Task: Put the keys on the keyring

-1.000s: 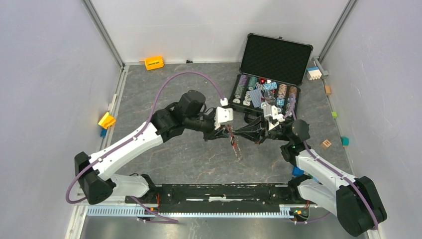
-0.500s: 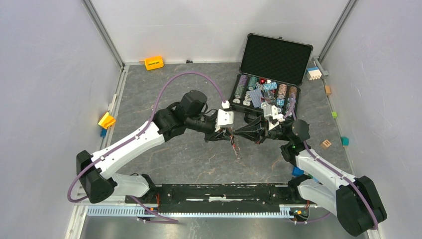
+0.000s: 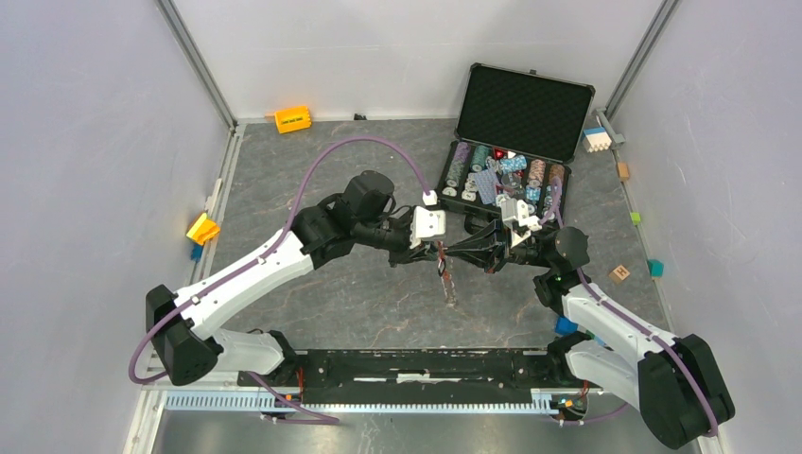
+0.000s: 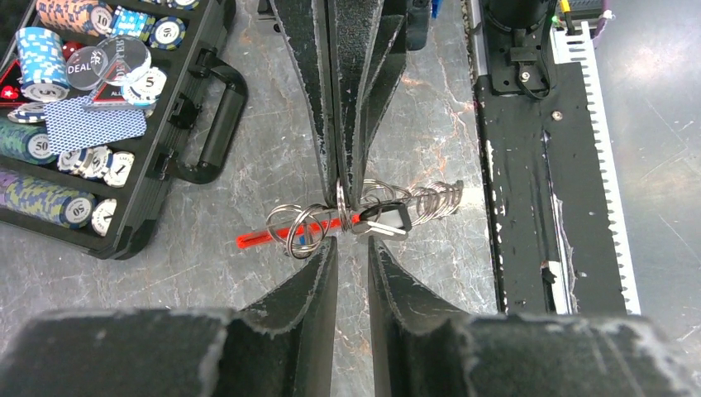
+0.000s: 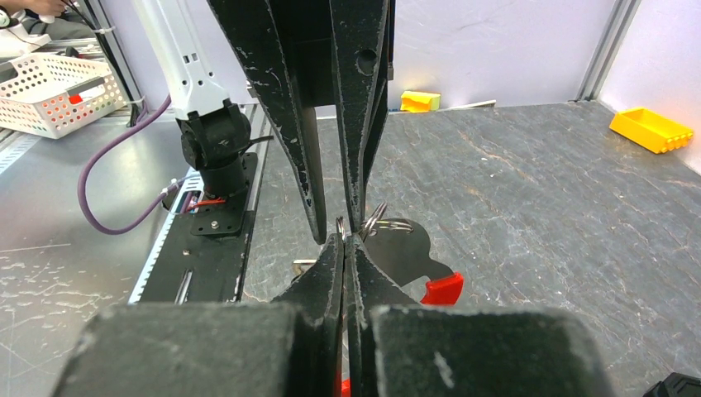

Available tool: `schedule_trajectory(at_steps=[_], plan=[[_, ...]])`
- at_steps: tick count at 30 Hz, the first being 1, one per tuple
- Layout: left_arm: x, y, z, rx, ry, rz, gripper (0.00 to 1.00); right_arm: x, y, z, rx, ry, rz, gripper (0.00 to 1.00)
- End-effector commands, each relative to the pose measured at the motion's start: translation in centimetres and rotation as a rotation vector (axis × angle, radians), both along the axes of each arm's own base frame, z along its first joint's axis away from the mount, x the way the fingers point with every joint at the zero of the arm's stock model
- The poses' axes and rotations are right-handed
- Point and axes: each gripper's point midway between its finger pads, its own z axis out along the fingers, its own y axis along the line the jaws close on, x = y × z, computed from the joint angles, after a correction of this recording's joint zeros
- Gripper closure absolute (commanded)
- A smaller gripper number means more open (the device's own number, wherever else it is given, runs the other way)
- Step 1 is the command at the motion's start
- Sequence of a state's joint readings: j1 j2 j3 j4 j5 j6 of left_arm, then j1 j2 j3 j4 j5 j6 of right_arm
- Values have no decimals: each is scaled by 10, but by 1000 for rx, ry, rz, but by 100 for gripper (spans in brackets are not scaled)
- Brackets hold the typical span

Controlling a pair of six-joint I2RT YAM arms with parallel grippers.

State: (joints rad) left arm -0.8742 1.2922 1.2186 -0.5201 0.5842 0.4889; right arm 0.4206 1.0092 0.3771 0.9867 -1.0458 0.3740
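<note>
Between narrowly parted left end effector [image 4: 353, 246] and right end effector [image 4: 347, 186] shut on it, the keyring [image 4: 273, 234].

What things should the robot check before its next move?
1. Right claw pinching the keyring: ok.
2. Left claw gripping the black-headed key: cannot tell; its fingers stand a little apart.
3. Black-headed key close to the keyring: ok.
4. Black-headed key threaded onto the keyring: cannot tell.
5. Poker chip case out of both claws' way: ok.
</note>
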Motion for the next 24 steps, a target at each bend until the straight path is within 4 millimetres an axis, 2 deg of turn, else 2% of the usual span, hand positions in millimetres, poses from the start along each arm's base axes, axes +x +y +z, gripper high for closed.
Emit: schedule_trajectory(at_steps=[1,12,24], plan=[[9,-3,27,-66,-91,3,74,-3,-1,13,27,-56,7,100],[-7,-15,32,-98,-10,-94,73,-2,0,11,26,-49,9,100],[-3,-14,23,-85,-14,-72,79,-3,-1,12,28,-54,11,100]])
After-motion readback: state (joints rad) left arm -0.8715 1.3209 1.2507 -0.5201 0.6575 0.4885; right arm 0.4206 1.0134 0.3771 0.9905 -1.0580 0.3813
